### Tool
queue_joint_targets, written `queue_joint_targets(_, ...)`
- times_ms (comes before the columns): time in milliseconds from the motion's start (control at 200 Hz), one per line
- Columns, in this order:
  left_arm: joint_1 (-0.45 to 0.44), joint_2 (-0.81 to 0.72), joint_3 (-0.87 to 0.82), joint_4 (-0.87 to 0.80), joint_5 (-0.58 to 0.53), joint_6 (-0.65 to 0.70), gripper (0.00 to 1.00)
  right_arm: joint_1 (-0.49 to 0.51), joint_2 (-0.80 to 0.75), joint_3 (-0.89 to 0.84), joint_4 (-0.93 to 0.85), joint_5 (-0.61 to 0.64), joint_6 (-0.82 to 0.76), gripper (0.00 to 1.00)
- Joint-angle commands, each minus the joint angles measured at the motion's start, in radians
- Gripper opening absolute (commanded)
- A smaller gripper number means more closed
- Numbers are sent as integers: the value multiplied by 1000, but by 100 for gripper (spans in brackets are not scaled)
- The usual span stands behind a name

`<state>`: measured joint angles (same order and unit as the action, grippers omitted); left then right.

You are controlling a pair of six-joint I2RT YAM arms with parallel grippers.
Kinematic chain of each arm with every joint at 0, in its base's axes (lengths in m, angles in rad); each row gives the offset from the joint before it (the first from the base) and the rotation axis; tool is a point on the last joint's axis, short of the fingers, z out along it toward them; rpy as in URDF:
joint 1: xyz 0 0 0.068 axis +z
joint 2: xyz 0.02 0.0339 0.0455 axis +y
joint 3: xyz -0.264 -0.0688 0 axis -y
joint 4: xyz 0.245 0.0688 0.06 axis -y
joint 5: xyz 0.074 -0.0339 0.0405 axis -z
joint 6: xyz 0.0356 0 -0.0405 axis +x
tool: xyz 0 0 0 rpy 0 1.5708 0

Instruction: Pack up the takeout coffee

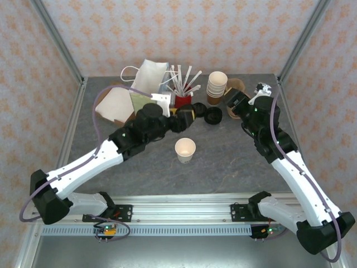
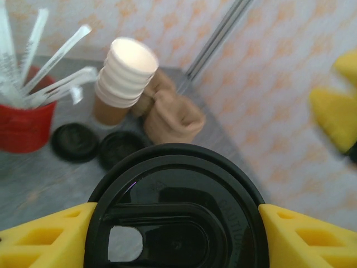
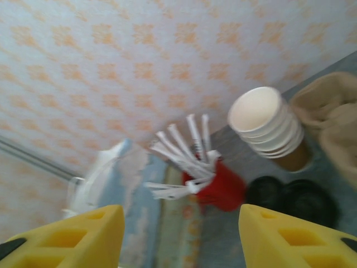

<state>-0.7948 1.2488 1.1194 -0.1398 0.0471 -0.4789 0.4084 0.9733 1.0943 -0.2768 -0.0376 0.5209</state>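
The takeout coffee cup (image 1: 185, 149), small and cream, stands alone mid-table with its top open. My left gripper (image 1: 187, 115) hovers behind it, near the red cup, shut on a round black lid (image 2: 178, 184). That lid sits flat between the yellow fingers (image 2: 44, 240), with its sip hole showing. My right gripper (image 1: 230, 103) is at the back right beside the stacked cups. Its jaws stand open with nothing between them (image 3: 181, 229).
Along the back are a white paper bag (image 1: 148, 75), a red cup of straws (image 1: 183, 101), a stack of cream cups (image 1: 217, 86) and brown sleeves (image 1: 237, 86). Loose black lids (image 1: 213, 115) lie in front of the stack. A flat brown item with a white sheet on it lies at the back left.
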Motion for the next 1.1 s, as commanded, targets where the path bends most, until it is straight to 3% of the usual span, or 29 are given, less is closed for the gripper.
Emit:
queue_joint_targets(0, -22, -7, -75, -126, -132, 180, 60, -8, 29, 34, -194, 96, -192, 57)
queue_joint_targets(445, -119, 100, -139, -108, -188, 281, 63, -11, 84, 0, -197, 10, -225, 59)
queue_joint_targets(636, -125, 137, -161, -44, -168, 276, 63, -31, 149, 37, -276, -108, -268, 68)
queue_joint_targets(1096, -131, 192, -177, 0, -156, 288, 63, -48, 170, 7, -282, -122, -269, 72)
